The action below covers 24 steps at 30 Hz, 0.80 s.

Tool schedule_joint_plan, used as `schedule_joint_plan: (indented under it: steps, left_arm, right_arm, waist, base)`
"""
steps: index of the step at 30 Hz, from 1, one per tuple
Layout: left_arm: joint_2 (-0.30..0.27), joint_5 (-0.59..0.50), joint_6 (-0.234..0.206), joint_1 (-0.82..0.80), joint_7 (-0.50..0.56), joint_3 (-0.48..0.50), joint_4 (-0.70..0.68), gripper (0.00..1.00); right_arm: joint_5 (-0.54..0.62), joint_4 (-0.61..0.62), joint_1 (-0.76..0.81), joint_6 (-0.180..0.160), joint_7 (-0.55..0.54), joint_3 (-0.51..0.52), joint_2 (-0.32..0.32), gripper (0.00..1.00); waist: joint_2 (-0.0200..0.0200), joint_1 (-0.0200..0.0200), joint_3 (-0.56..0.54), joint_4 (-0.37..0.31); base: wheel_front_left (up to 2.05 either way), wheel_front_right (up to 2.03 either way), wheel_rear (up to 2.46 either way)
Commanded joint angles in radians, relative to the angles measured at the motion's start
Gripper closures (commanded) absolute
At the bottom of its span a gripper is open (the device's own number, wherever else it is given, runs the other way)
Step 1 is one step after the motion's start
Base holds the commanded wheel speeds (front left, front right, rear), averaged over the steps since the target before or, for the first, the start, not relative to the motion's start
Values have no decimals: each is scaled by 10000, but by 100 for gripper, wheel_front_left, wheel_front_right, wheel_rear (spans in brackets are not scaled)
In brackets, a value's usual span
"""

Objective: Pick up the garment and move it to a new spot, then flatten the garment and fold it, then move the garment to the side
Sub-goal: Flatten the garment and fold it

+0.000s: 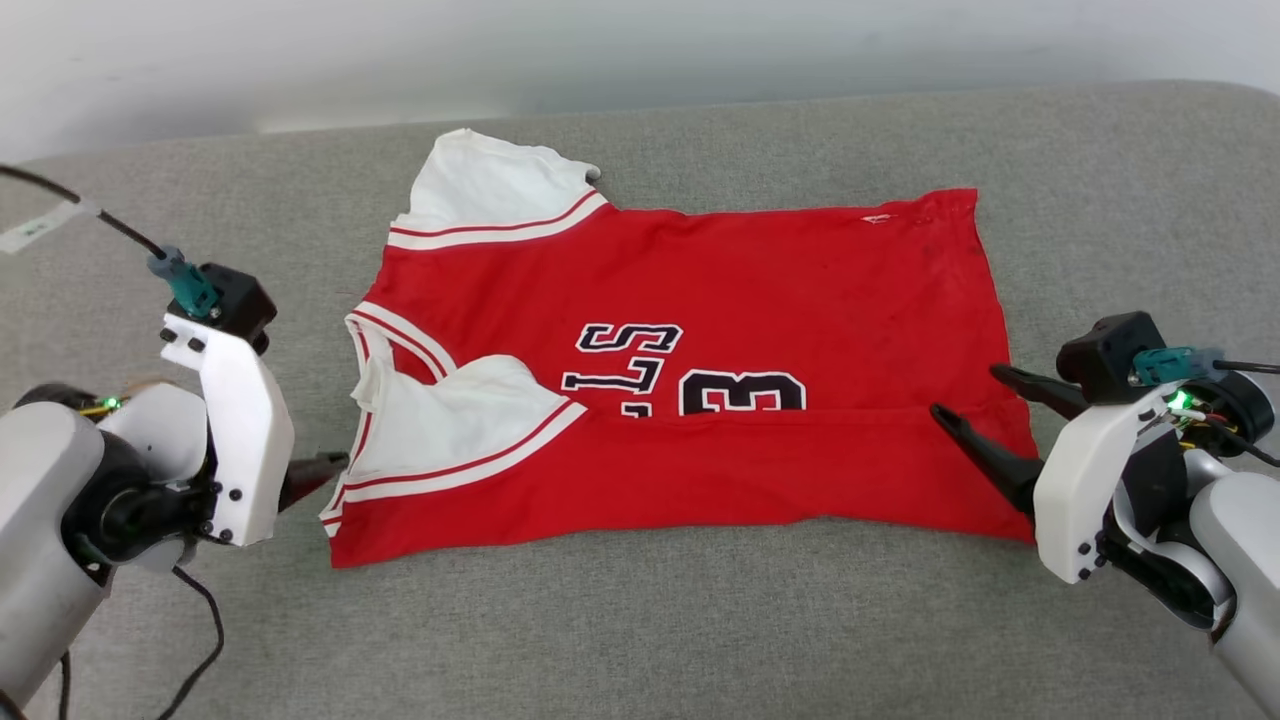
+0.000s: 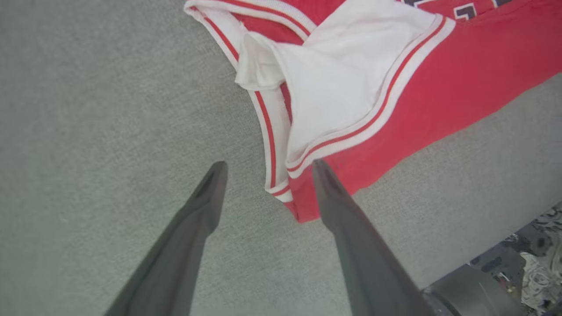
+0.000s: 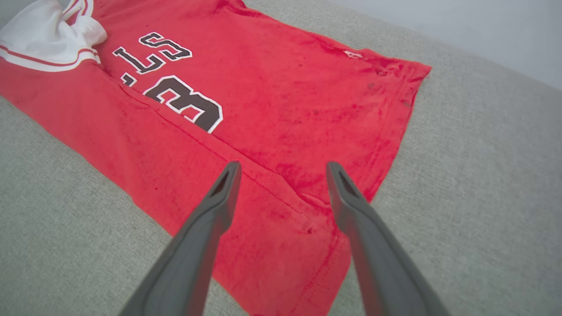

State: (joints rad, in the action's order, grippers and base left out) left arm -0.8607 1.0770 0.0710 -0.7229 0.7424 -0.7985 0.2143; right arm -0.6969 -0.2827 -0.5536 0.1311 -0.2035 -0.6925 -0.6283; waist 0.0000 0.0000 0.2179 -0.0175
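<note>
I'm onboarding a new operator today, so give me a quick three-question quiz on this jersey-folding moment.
1. True or false: the right gripper is clamped on the jersey.
2. Which long edge of the jersey is folded over onto its lettering? A) the near one B) the far one C) neither
3. Which gripper sits at the collar end?
Key: 1 false, its fingers are spread and hold nothing; 2 A; 3 the left gripper.
</note>
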Motion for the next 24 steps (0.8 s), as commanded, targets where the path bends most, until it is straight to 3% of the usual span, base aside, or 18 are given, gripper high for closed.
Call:
schedule_joint_plan:
  steps: [1,8,18,19,20,24]
  left_arm:
    - [52,118,-64,-8,129,8,-28,0]
    - [92,612,-434,53,1220,-206,234,0]
    - [532,218,-108,480,1557,-1041,1118,0]
    - [584,168,-60,473,1535,-1106,1189,60]
    - [631,121,-4,465,1508,-1154,1274,100]
    - [711,21,189,309,1322,-1191,1392,100]
  right_arm:
    - [23,66,-61,-8,-45,-31,52,0]
    - [-11,36,-502,-8,-295,-303,204,0]
    - [-215,-440,-1118,-8,-231,-763,441,0]
    - [-247,-504,-1165,-8,-237,-792,430,0]
    - [-260,-557,-1220,-8,-254,-835,404,0]
    - [-278,-570,-1734,-8,-387,-926,130,0]
  waist:
    - [0,0,51,-47]
    - [0,0,371,-359]
    - [0,0,620,-579]
    - [0,0,612,-572]
    - [0,0,597,-561]
    - [0,0,462,-523]
  base:
    - [0,0,0]
    - [0,0,0]
    - [0,0,0]
    - [0,0,0]
    - [0,0,0]
    - [0,0,0]
